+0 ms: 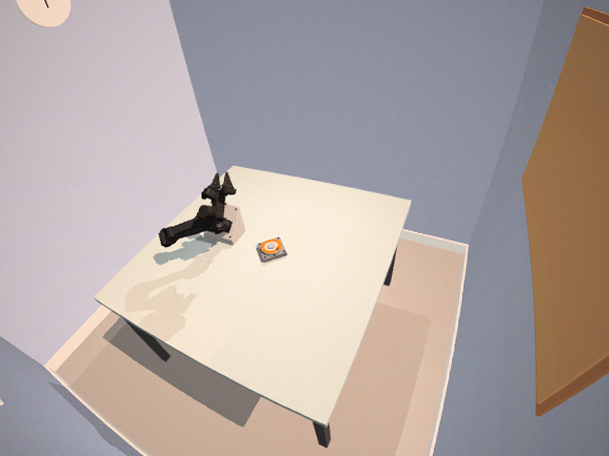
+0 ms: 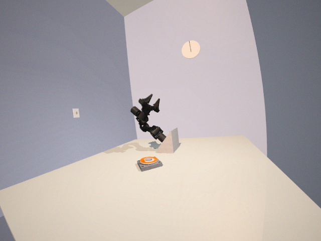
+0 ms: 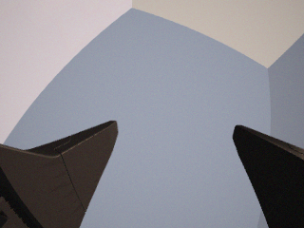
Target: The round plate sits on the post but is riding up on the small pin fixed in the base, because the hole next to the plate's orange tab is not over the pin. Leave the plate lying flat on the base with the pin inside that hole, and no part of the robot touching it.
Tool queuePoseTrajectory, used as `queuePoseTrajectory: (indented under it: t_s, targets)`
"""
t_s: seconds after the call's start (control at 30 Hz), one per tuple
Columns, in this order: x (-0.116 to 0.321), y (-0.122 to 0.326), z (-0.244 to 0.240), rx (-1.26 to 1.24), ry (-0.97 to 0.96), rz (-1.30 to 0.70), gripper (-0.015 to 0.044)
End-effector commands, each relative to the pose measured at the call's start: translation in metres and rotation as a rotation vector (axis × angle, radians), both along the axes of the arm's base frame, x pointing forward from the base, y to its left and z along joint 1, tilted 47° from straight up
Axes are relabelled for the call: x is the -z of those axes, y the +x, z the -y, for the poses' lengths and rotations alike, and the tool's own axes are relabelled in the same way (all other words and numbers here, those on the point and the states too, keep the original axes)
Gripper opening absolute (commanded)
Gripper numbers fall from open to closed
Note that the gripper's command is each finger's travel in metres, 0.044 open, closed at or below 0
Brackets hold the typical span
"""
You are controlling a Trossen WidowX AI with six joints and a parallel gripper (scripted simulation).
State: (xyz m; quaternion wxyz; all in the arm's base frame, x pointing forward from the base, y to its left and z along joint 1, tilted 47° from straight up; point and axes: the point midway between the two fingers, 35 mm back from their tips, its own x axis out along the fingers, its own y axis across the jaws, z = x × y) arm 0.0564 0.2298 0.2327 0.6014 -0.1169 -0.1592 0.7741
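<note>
The gripper [image 2: 152, 99] points upward at the wall, jaws wide apart and holding nothing. Well below and right of the jaws, the orange round plate [image 2: 149, 159] sits on its grey base [image 2: 150, 165]; its tilt seems unreadable.

Our arm [image 2: 147, 127] is folded up near the bench's far corner, gripper [image 2: 153, 99] pointing upward w/ fingers wide apart, holding nothing.

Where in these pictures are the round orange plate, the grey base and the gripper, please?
Orange plate [image 2: 149, 159]: exterior view, front of its orange ring.
Grey base [image 2: 151, 166]: exterior view, its front side wall.
Gripper [image 2: 153, 99]: exterior view, midway between its open, upward-pointing fingers.
</note>
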Motion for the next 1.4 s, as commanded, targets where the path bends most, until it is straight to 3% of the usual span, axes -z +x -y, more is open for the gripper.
queuePoseTrajectory:
  t_s: [0.0,0.23,0.3,0.47,0.73,0.9,1.03,1.37]
  targets:
    - [0.000,0.003,-0.001,0.011,-0.008,-0.013,0.0374]
    - [0.035,0.100,-0.025,0.446,-0.326,-0.461,0.0190]
    - [0.041,0.109,-0.025,0.492,-0.359,-0.501,0.0137]
    - [0.090,0.167,-0.012,0.848,-0.608,-0.755,0.0006]
    - [0.154,0.218,0.039,1.368,-0.954,-0.959,0.0000]
    - [0.177,0.234,0.073,1.641,-1.132,-0.975,0.0000]
    - [0.193,0.247,0.114,1.942,-1.332,-0.896,0.0000]
    - [0.202,0.266,0.159,2.278,-1.579,-0.612,0.0000]
